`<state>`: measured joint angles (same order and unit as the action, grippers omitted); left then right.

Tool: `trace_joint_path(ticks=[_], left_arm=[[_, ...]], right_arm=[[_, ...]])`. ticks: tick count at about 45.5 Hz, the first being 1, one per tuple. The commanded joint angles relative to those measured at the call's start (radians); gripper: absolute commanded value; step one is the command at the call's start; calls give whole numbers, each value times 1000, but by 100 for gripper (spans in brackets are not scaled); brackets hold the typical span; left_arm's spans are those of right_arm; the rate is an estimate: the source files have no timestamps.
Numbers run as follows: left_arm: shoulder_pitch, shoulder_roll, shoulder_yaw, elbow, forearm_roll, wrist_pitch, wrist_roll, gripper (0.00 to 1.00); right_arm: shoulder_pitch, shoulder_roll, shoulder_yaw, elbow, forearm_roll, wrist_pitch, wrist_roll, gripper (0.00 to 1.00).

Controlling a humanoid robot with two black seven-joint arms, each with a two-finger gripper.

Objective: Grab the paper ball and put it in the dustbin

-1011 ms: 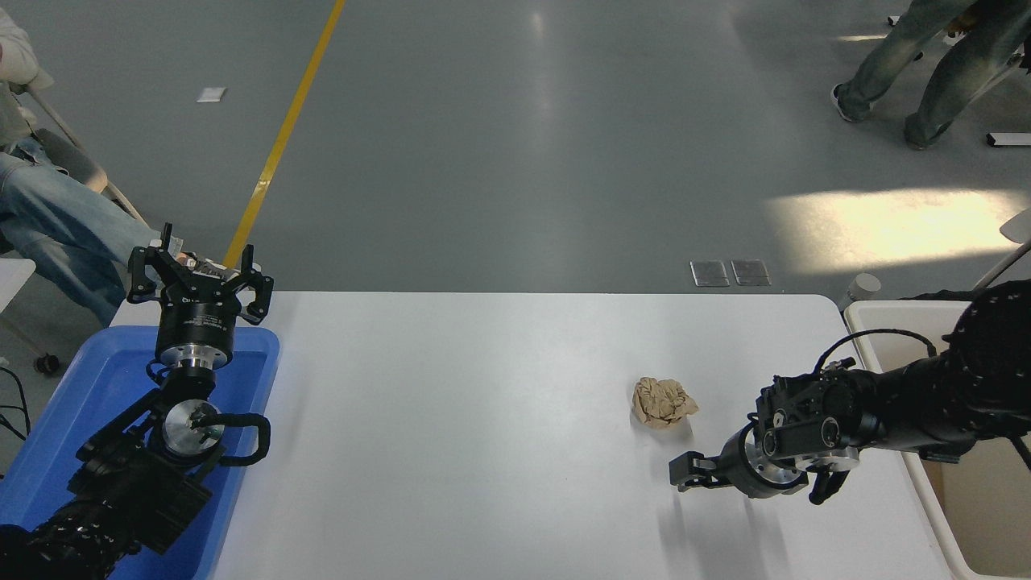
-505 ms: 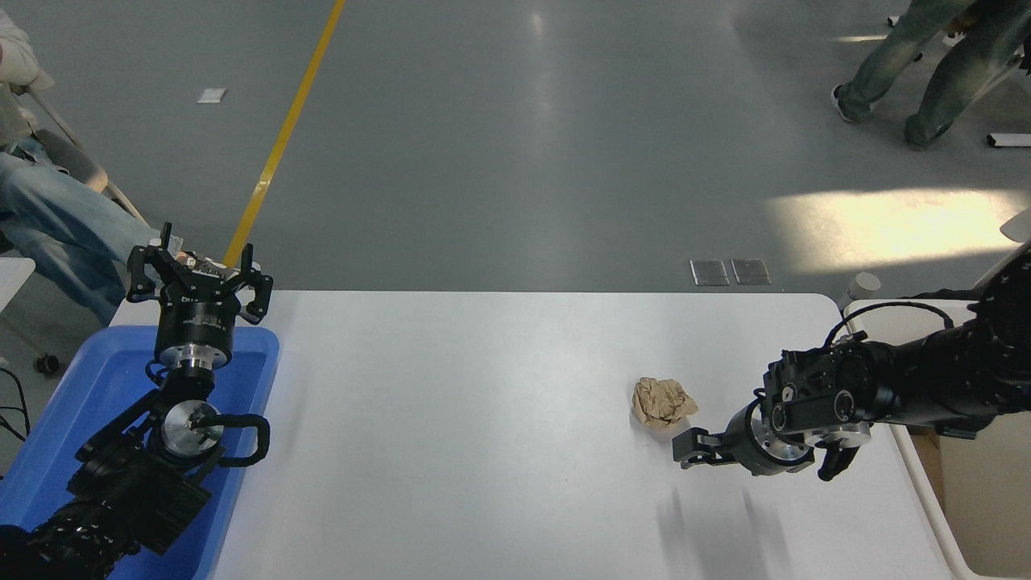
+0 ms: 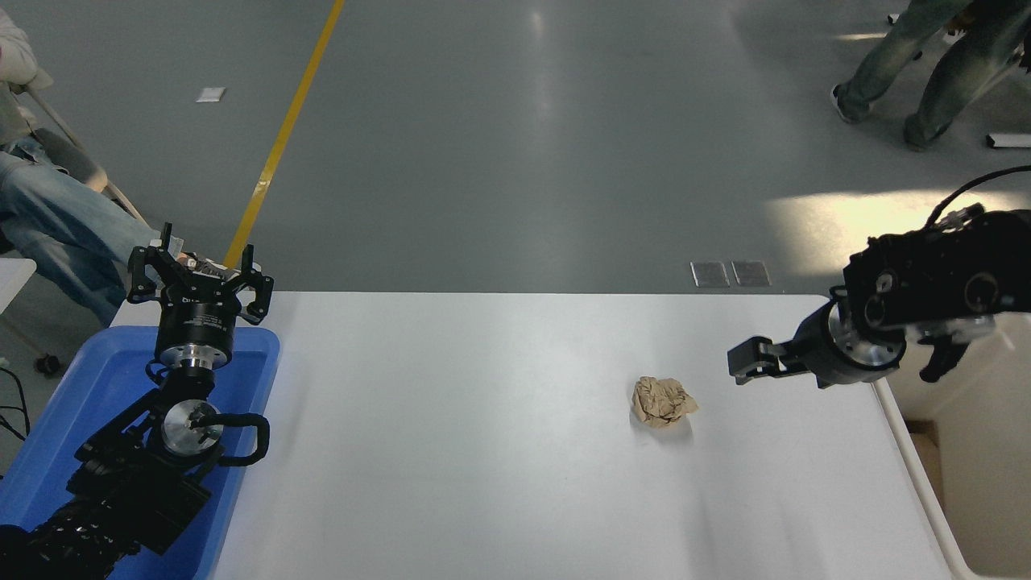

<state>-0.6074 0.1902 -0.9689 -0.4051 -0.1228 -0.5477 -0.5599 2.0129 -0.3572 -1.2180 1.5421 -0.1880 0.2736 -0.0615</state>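
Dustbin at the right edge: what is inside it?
The dustbin shows a cream wall and a brownish patch; no paper inside. The paper ball lies on the table. The right arm covers its far end.

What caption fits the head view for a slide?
Right gripper hovers beyond the paper ball on the white table, dustbin at right.

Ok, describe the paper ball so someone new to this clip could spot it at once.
Start at the white table and look right of its centre. The paper ball lies there alone, a small crumpled tan-brown wad left of and nearer than the right gripper. It is the only brown, wrinkled thing on the tabletop.
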Motion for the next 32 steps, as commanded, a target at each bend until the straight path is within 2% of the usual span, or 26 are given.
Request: trace_joint_path(ticks=[1, 21, 32], left_arm=[[0, 0, 1, 0, 0, 0, 0, 99], [0, 0, 1, 0, 0, 0, 0, 99], [0, 0, 2, 0, 2, 0, 0, 99]], right_arm=[[185, 21, -40, 92, 93, 90, 0, 100], [460, -51, 17, 135, 120, 427, 0, 100], [472, -31, 110, 89, 125, 441, -1, 100]])
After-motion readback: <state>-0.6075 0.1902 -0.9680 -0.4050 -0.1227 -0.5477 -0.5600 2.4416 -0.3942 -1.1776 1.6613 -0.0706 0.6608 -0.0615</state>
